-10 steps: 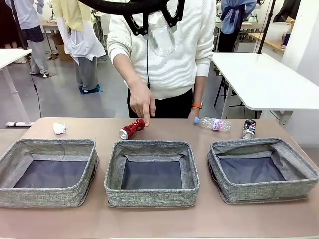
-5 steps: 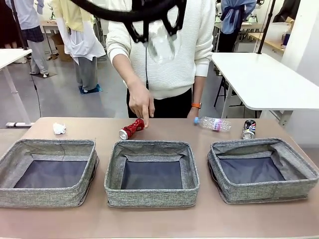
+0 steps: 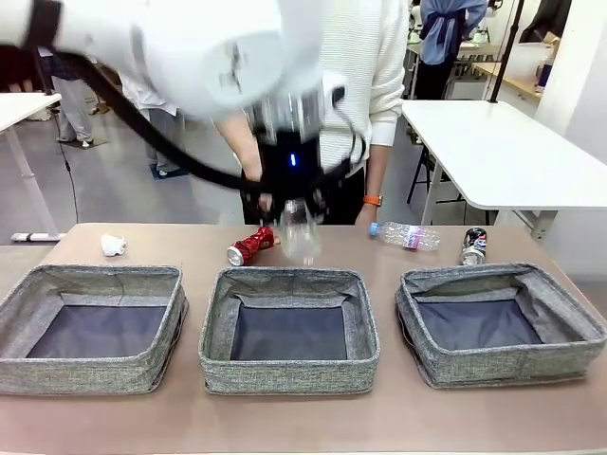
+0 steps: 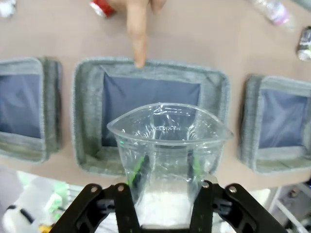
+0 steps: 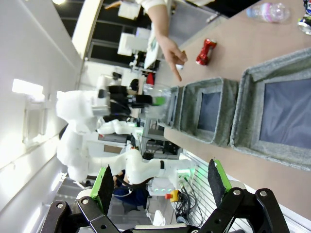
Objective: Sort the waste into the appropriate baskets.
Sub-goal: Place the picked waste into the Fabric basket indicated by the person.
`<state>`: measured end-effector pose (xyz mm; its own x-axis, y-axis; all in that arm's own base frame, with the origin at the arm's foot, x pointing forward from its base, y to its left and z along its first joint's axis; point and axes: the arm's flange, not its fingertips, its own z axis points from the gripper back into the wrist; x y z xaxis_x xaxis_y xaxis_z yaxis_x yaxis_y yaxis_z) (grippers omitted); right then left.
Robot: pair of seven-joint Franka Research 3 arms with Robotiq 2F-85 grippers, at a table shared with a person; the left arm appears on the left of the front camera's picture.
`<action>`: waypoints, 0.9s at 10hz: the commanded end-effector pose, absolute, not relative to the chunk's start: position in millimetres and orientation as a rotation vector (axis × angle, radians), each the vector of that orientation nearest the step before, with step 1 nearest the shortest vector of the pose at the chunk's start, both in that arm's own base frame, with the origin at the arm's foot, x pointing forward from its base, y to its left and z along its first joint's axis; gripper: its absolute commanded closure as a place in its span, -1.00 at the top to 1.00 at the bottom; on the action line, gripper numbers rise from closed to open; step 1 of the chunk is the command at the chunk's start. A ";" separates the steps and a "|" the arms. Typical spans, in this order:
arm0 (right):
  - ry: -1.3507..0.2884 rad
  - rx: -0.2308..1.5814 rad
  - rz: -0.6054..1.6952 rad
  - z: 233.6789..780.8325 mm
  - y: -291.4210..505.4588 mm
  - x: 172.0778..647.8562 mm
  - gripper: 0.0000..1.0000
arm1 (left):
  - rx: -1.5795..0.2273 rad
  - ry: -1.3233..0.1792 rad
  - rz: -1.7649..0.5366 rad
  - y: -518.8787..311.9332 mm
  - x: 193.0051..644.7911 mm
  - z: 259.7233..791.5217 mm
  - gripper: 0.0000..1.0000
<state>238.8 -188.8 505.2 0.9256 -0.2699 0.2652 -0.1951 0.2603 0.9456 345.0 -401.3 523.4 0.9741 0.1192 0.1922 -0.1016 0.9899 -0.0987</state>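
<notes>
Front faces person (image 3: 365, 76); wrist views overlook same baskets (image 4: 87, 121).

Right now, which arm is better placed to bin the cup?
Left: the left gripper holds the clear plastic cup over the middle basket, where the person's finger points; the right gripper is open, empty.

In the front view the left arm (image 3: 190, 57) is a white blur. The cup (image 3: 300, 237) between the fingers of the left gripper (image 3: 296, 213) is smeared too. From the left wrist, the green pads (image 4: 138, 167) show only dimly through the cup. Past the fingertips, the top edge cuts off the person's hand (image 4: 141, 24), the red can (image 4: 99, 6) and the paper wad (image 4: 5, 7). Off to one side of the fingers, the dark can (image 4: 305, 43) is cut by the edge. From the right wrist, the left arm far past the fingertips is blurry.
</notes>
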 end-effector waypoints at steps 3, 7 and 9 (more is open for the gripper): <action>-0.432 1.322 -0.030 506.0 -189.4 239.5 1.00 | -0.066 -0.155 0.076 -426.4 348.5 489.3 -0.17; -0.432 1.322 -0.030 506.0 -189.4 239.5 1.00 | -0.010 -0.214 0.043 -426.6 347.5 490.4 0.96; -0.432 1.322 -0.030 506.0 -189.4 239.5 1.00 | -0.026 -0.233 0.043 -425.7 347.4 492.0 1.00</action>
